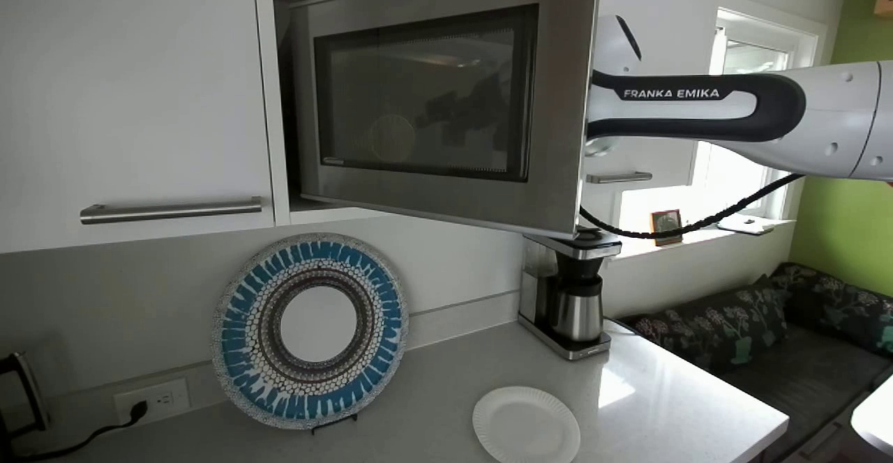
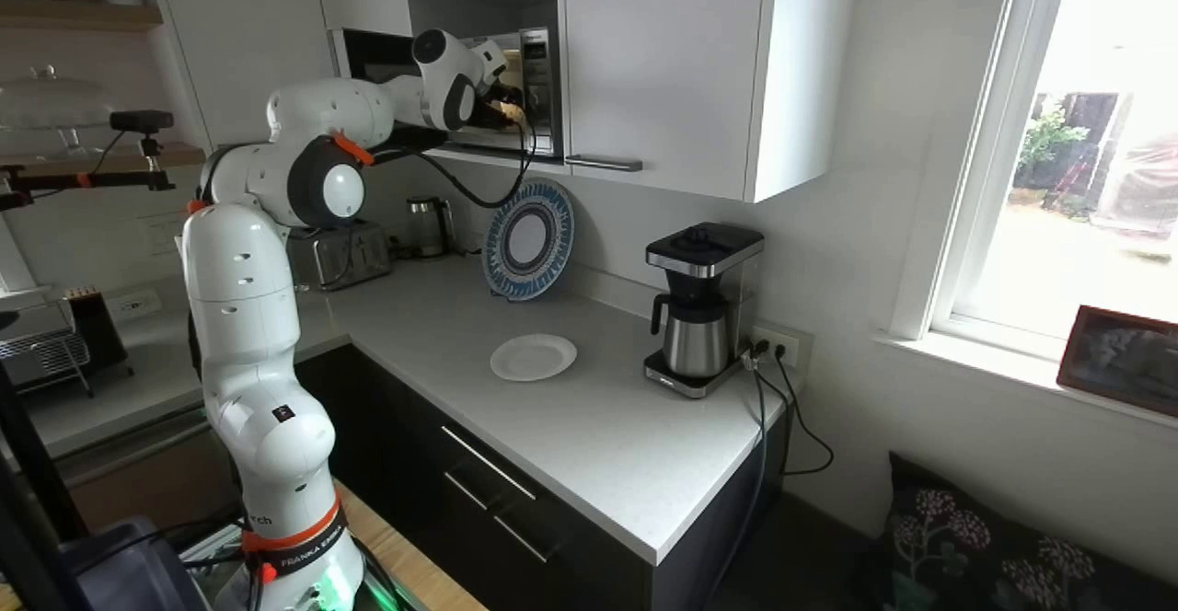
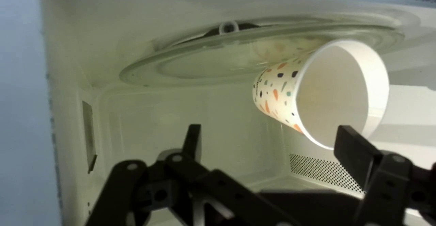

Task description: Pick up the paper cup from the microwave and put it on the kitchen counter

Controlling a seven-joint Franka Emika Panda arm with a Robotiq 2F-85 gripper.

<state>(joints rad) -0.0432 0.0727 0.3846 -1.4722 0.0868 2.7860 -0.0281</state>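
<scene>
The paper cup point(image 3: 320, 90), cream-white with coloured flecks, shows in the wrist view, which stands upside down. It appears to lie on its side on the glass turntable point(image 3: 190, 66), mouth towards the camera. My gripper point(image 3: 267, 130) is open and empty. Its fingertips are short of the cup and offset, with one finger overlapping the rim in view. The microwave point(image 1: 425, 205) has its door open; its body shows in an exterior view point(image 2: 540, 86), with the gripper point(image 2: 504, 112) at its mouth. The kitchen counter point(image 1: 432, 372) lies below, also here point(image 2: 598, 436). The cup is not discernible in the exterior views.
The open door point(image 2: 377, 50) stands beside the arm. A white plate point(image 2: 534, 357) lies on the counter. A coffee maker point(image 2: 699, 307) and a patterned plate point(image 1: 241, 330) stand near the backsplash. A cabinet point(image 2: 663, 68) adjoins the microwave. The microwave's inner wall point(image 3: 68, 117) flanks the gripper.
</scene>
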